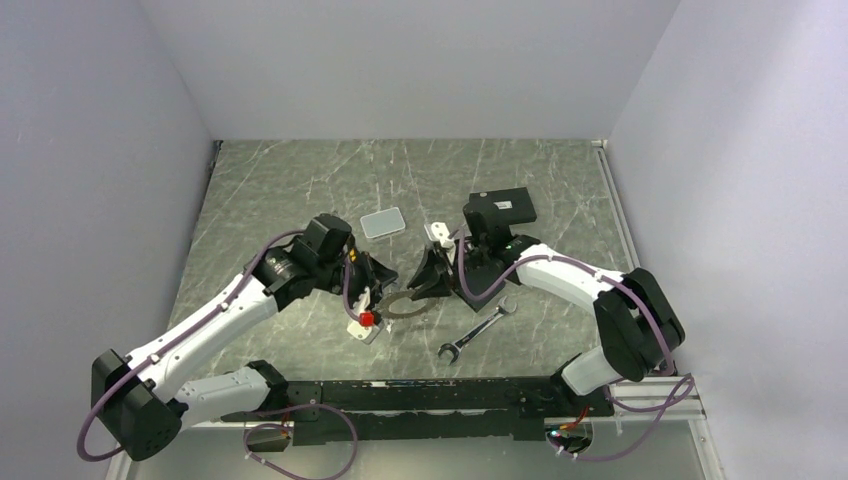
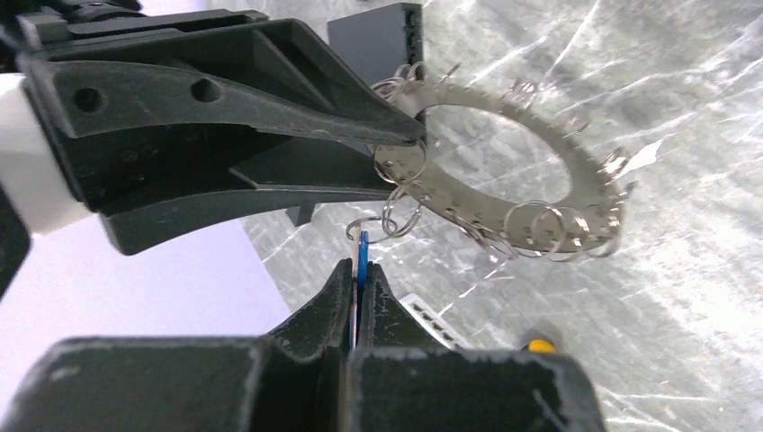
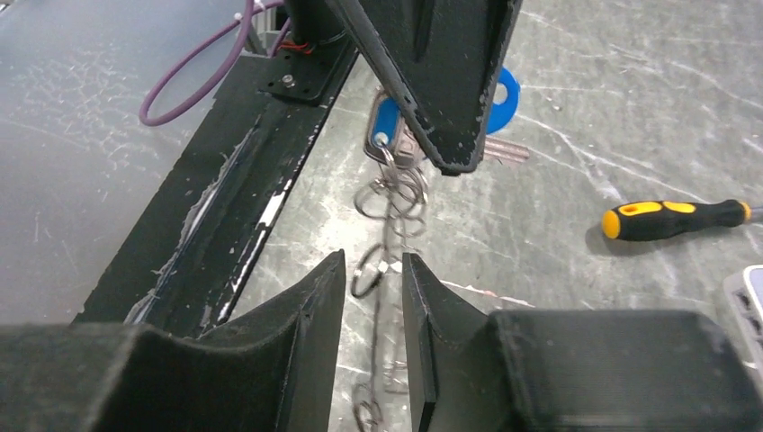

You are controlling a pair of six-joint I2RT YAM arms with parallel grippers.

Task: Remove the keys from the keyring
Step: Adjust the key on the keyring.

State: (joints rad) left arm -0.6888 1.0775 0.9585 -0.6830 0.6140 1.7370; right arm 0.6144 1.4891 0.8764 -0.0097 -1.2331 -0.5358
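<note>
Plainly, from the top external camera the keyring [image 1: 405, 308] sits between the two arms near the middle of the table [image 1: 300, 190], with the left gripper [image 1: 385, 283] on one side and the right gripper [image 1: 425, 285] on the other. A silver wrench [image 1: 478, 328] lies just beside it and a black rectangle [image 1: 500, 210] farther back; whether the ring touches the surface cannot be told here. In the left wrist view the ring reads as a thin, flat, perforated band, tilted, its oval stretched from upper left to lower right, with wire loops [image 2: 535, 225] dangling from the rim holes. The left claw is clamped on the blue-tagged key [image 2: 361, 256], which stands on edge, its long axis pointing up from the fingers toward the ring. In the right wrist view the ring is edge-on, running straight away between the right fingers [image 3: 306, 315] toward the left claw. Those jaws stand narrowly parted, the gap wider than the ring's edge — straddling rather than pinching, as far as shows. A screwdriver [image 3: 675, 216] lies off to the side. The ring looks light, stiff and slick, its loops free to swing — it is probably best held on the flat band between holes, and the tag by its broad faces.
</note>
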